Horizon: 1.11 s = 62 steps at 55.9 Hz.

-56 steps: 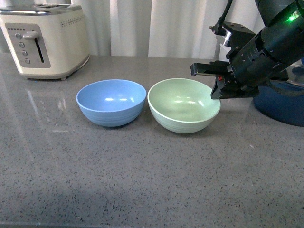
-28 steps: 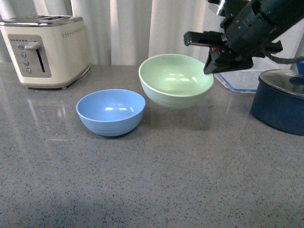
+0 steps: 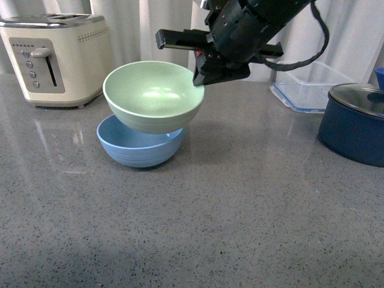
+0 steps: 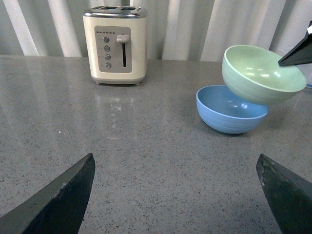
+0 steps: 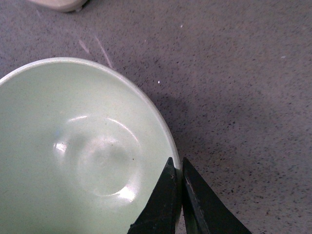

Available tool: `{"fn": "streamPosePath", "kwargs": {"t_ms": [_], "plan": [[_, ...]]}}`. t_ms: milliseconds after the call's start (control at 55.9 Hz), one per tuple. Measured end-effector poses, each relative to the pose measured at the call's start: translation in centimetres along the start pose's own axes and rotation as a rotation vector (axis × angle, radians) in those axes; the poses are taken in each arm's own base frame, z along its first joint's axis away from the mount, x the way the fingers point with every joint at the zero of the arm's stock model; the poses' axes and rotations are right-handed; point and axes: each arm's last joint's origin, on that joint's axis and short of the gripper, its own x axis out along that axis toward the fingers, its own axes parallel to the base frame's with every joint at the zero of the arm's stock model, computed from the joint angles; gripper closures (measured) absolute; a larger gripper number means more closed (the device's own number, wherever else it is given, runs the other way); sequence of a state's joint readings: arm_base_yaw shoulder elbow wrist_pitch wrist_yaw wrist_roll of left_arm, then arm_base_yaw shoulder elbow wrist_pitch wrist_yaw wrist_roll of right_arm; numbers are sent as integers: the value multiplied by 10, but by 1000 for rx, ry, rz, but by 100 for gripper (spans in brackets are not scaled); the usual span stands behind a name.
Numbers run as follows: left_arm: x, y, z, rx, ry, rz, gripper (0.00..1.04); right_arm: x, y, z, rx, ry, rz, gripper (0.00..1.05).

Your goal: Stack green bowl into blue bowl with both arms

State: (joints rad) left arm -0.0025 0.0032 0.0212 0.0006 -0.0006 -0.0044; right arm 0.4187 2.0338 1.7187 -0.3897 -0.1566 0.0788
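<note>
Green bowl hangs tilted over blue bowl, not nested; contact unclear. Right gripper is clamped on its rim. Lift looks done; lowering, seating and release are left. Left gripper is spread wide, empty, well apart.

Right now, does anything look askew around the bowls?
Yes: the green bowl hangs tilted over the blue bowl, pinched at its rim by the right pincer, not yet seated. Whether the bowls touch is unclear. Nothing spilled or damaged.
</note>
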Motion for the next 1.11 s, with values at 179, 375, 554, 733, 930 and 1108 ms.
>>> {"fn": "streamPosePath", "kwargs": {"t_ms": [179,375,554,733,930,1108], "plan": [[0,0,0,0,0,0,7,18,8,-3,-7,21,30,104],[0,0,0,0,0,0,7,24,13,-3,-15,20,75,97],[0,0,0,0,0,0,7,21,10,-7,-4,11,89,58],[0,0,0,0,0,0,7,-6,-2,-9,25,-17,64,28],[0,0,0,0,0,0,7,-70,-26,-19,65,-92,-3,10],[0,0,0,0,0,0,7,-149,-53,-81,99,-126,-157,10]]}}
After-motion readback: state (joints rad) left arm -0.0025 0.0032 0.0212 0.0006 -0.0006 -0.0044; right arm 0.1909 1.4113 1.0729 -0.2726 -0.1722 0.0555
